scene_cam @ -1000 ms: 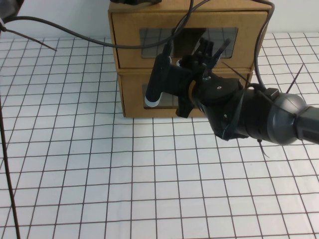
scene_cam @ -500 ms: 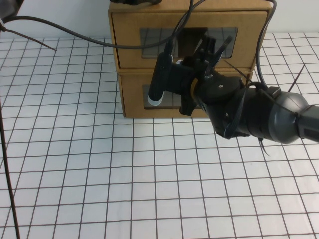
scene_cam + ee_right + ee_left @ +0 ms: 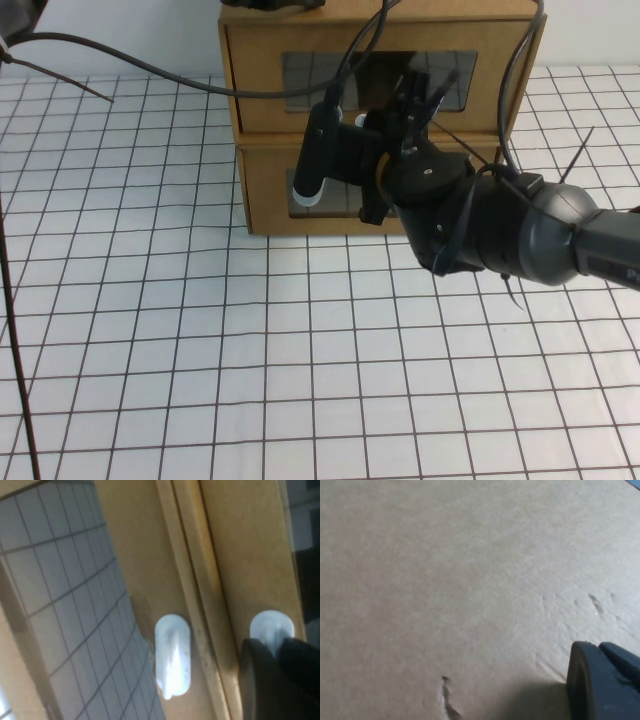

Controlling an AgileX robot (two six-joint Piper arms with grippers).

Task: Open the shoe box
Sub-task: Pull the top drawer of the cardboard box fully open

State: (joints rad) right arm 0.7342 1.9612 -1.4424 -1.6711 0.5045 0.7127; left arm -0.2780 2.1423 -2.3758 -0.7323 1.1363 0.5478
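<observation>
Two brown cardboard shoe boxes stand stacked at the back of the table, each with a windowed drawer front: the upper box [image 3: 260,90] and the lower box [image 3: 262,190]. My right gripper [image 3: 420,88] reaches into the upper box's front. In the right wrist view it [image 3: 276,650] is shut on the upper drawer's white handle [image 3: 271,622]. The lower drawer's white handle [image 3: 172,655] is free. My left gripper [image 3: 605,677] rests against the plain cardboard top of the upper box [image 3: 445,580]; only part of it shows.
The white gridded tabletop [image 3: 250,380] spreads in front of the boxes. Black cables [image 3: 150,70] run across the back left and over the box front. The right arm's bulky body [image 3: 500,230] hangs in front of the lower box.
The right gripper's fingers have closed in on the upper drawer's handle, and the arm has edged slightly towards the box front. The left arm has not moved.
</observation>
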